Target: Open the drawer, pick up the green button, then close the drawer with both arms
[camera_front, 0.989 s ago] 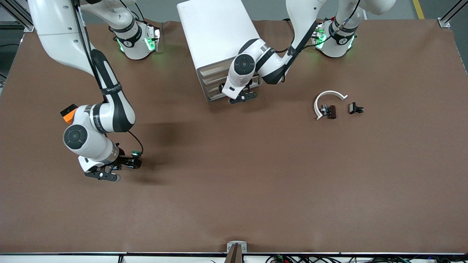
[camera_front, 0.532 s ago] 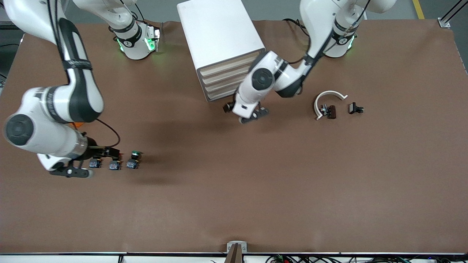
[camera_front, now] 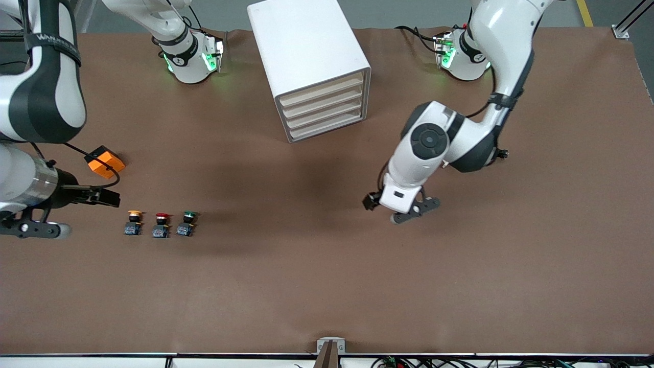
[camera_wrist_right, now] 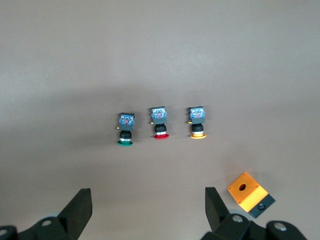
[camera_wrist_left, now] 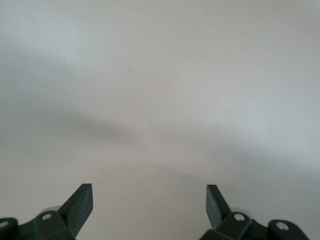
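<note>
Right now my table [camera_front: 327, 286] carries the white cabinet [camera_front: 306, 46] between my two bases, and all four of its cream drawers sit flush, including the drawer [camera_front: 327, 113] third from the top. My left arm [camera_front: 490, 82] reaches out from its base, with my left gripper [camera_front: 401, 207] hanging over bare table nearer the front camera than the cabinet; its fingers [camera_wrist_left: 80, 202] are spread wide with nothing between them. My right arm [camera_front: 43, 76] bends down at its end of the table, and my right gripper [camera_front: 102, 197] hovers beside an orange box [camera_front: 104, 162], its fingers [camera_wrist_right: 80, 205] likewise spread and empty. Three push buttons stand in a row on the table close to that gripper: yellow-capped [camera_front: 134, 223], red-capped [camera_front: 161, 225], and the button [camera_front: 187, 223] with the green cap, which stands nearest the table's middle.
</note>
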Robot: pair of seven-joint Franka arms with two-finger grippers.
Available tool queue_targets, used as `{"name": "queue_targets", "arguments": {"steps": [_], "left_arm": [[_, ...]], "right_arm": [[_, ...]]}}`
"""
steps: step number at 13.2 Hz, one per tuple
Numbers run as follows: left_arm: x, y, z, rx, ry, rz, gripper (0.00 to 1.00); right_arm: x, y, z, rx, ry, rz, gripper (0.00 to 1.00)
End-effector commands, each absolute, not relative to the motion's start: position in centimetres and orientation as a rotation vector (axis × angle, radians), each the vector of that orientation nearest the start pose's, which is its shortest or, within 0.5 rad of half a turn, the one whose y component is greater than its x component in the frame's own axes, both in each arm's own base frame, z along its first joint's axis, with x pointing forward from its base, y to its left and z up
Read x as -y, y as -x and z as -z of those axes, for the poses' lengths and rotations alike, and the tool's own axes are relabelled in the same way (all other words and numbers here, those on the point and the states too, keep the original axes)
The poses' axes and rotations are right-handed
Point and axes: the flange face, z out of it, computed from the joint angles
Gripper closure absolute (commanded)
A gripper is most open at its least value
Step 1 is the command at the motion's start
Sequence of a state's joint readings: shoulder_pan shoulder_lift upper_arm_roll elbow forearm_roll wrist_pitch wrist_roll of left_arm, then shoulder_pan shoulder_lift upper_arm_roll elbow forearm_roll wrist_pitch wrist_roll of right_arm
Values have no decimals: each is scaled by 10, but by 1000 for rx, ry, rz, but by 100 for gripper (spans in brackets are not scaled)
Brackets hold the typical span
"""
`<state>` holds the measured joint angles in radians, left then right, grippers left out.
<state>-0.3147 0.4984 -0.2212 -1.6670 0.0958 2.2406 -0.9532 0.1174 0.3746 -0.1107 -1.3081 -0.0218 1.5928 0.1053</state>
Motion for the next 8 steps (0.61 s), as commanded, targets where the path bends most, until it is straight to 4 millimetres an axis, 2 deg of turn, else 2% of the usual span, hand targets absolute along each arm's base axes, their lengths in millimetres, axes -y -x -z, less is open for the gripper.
{"name": "queue_targets", "arguments": {"steps": [1,2,3,4,5,8], "left_arm": [[275,-621,-395,668,3109,148,0],[257,-628,-420,724,3089,142,0],[236,-638,-444,783,3081,162,0],[214,-648,-463,838,3074,177,0],[202,-650,-472,857,3057,156,0],[170,-637,-529,829,3063,225,0]], "right_arm": [[-13,-663,-533,-120,3253,-119,0],[-15,-660,-540,-118,3248,-124,0],[-9,-654,-556,-140,3226,-104,0],[-2,-651,-561,-162,3193,-106,0],[2,-644,-574,-137,3168,-87,0],[36,-622,-599,-65,3136,-121,0]]}}
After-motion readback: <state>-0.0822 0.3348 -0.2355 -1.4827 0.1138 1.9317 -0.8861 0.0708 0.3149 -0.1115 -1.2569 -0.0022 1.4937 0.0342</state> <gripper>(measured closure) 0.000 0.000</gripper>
